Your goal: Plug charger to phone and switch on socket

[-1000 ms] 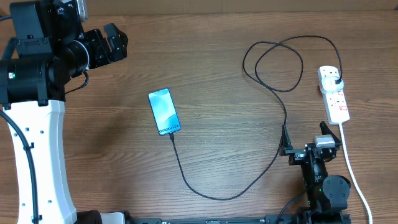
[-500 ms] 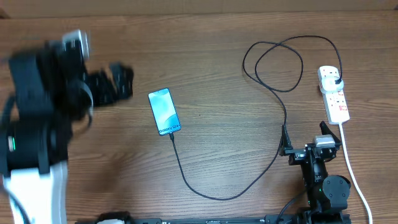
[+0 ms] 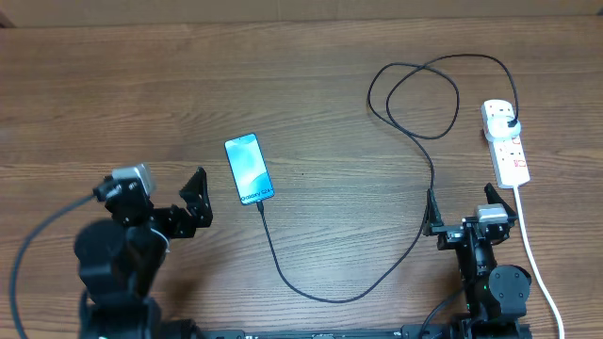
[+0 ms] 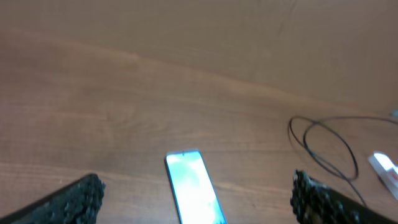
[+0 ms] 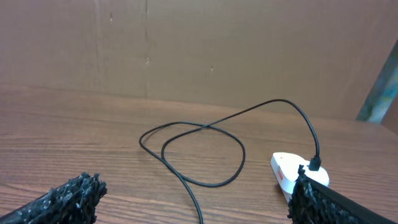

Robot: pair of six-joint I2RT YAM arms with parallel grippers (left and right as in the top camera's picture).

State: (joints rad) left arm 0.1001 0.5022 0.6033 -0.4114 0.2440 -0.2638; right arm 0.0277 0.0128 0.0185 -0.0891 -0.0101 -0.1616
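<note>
As the charger [image 3: 432, 172] already seems to reach the phone's [image 3: 249, 169] lower end and its plug sits in the socket [image 3: 506, 151], I'd say the switch is what's left. The socket lies just ahead and right of the right gripper [image 3: 461, 212], long axis pointing away. The left gripper [image 3: 200, 201] is well apart, by the phone. Both are spread, holding nothing. The wooden tabletop [image 3: 330, 85] leaves room around it.

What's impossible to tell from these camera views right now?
Whether the charger tip is seated in the phone: too small overhead; the left wrist view is blurred and its bottom edge cuts the phone off.
The socket switch position: too small overhead; partly behind a finger in the right wrist view.
</note>
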